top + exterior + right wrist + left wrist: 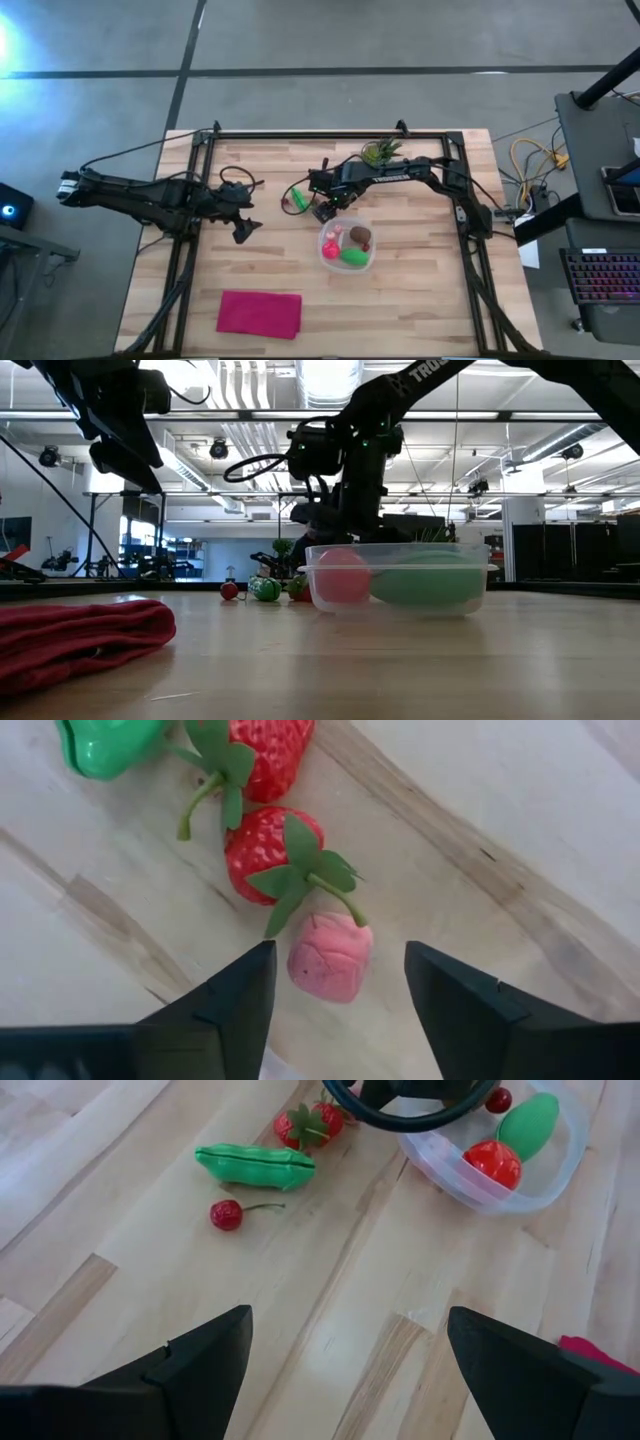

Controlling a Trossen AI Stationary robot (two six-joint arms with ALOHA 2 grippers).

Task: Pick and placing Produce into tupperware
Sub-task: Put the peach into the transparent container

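The clear tupperware stands near the table's middle and holds a pink, a green and a brown piece. Just to its far left lies loose produce: a green pea pod, a cherry, two strawberries and a small pink piece. My right gripper points down over that pink piece. Its fingers are open, one on either side of the piece, with a gap showing at both. My left gripper hangs open above the table's left middle with nothing between its fingers.
A flat magenta cloth lies near the front edge, left of centre. A potted green plant stands at the far edge behind the right arm. Dark frame rails run along the table's left, right and far sides.
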